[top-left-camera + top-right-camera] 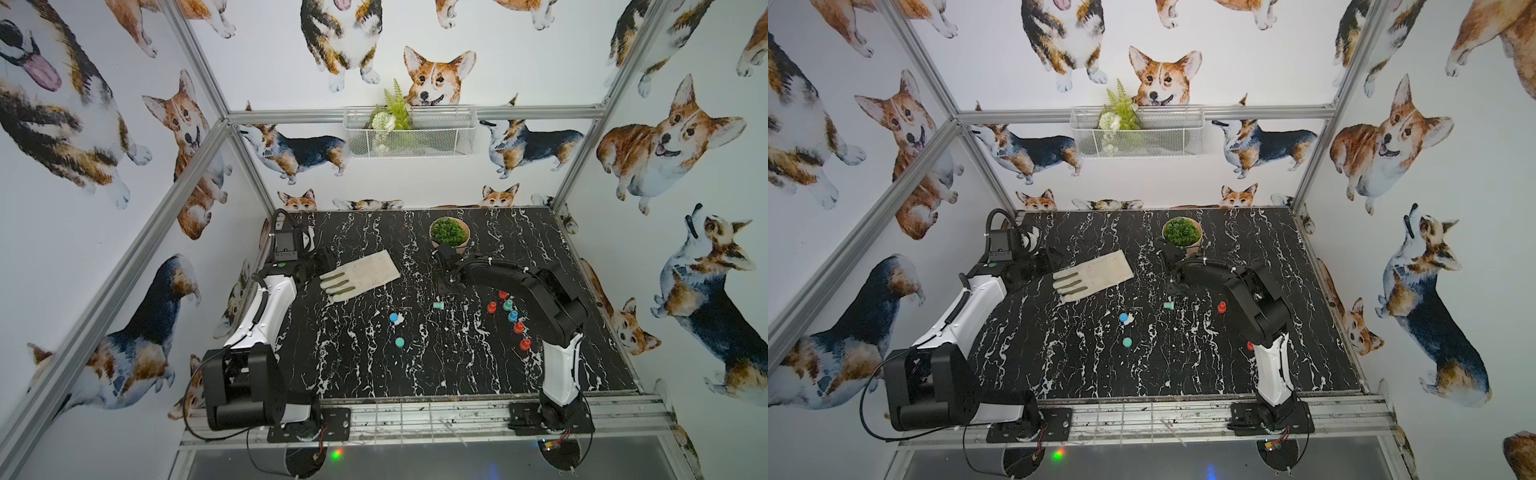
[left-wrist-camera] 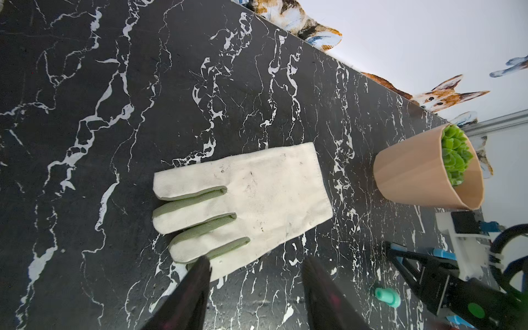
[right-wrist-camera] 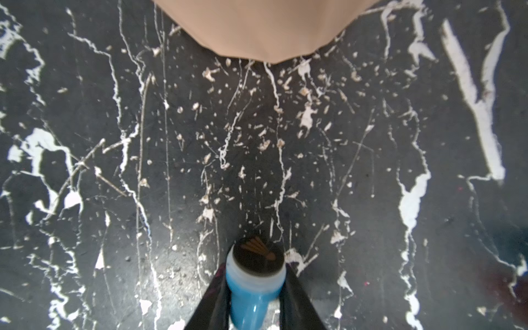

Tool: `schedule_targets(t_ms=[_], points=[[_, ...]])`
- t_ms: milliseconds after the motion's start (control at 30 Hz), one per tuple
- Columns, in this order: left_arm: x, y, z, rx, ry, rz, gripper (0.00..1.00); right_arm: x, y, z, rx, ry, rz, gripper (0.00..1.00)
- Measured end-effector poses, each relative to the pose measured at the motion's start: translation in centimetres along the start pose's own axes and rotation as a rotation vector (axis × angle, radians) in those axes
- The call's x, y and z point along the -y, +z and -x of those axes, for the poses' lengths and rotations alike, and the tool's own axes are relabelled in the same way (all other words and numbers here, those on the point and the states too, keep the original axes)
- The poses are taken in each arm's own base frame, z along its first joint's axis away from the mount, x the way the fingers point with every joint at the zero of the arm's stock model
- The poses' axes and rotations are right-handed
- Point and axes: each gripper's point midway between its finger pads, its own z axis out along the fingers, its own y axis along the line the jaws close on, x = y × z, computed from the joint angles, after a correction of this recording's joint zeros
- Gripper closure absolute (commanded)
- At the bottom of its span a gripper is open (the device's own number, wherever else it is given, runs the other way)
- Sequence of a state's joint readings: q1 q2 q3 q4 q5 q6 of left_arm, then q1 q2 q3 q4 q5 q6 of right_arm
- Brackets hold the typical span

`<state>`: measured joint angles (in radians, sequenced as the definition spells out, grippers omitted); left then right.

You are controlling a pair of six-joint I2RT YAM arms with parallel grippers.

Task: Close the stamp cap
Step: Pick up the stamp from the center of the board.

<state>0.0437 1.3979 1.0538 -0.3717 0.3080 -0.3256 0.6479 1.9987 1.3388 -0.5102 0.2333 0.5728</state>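
Observation:
My right gripper [image 3: 255, 274] is shut on a blue stamp [image 3: 251, 288]. The stamp has a white collar and a bare dark face with an orange design, and no cap on it. In both top views this gripper [image 1: 445, 287] hangs low over the table just behind a teal stamp [image 1: 438, 306] lying on its side. A small blue and white cap-like piece [image 1: 395, 318] and a round teal cap [image 1: 400, 342] lie toward the table's middle. My left gripper [image 2: 257, 265] is open by the fingers of a glove [image 2: 243, 200], holding nothing.
A row of red, green and blue stamps [image 1: 513, 316] stands beside the right arm. A potted succulent [image 1: 449, 232] sits just behind the right gripper, its beige pot [image 3: 263, 25] close ahead. The glove [image 1: 361, 274] lies at back left.

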Motion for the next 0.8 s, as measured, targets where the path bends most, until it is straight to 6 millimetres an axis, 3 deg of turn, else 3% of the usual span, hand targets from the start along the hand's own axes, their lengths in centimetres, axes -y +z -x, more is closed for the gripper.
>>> schedule_targets(t_ms=[433,633,800], points=[[0.0,0.0,0.0,0.001,0.001,0.0,0.45,0.2,-0.3,-0.2,-0.001,-0.004,0.004,0.86],[0.3,-0.2,-0.2,0.0,0.006,-0.005,0.45,0.2,-2.9,0.1,0.033,-0.046,0.049,0.85],[2.2,0.0,-0.6,-0.024,0.048,-0.037,0.45,0.0,-5.1,-0.2,0.053,-0.144,0.113,0.82]])
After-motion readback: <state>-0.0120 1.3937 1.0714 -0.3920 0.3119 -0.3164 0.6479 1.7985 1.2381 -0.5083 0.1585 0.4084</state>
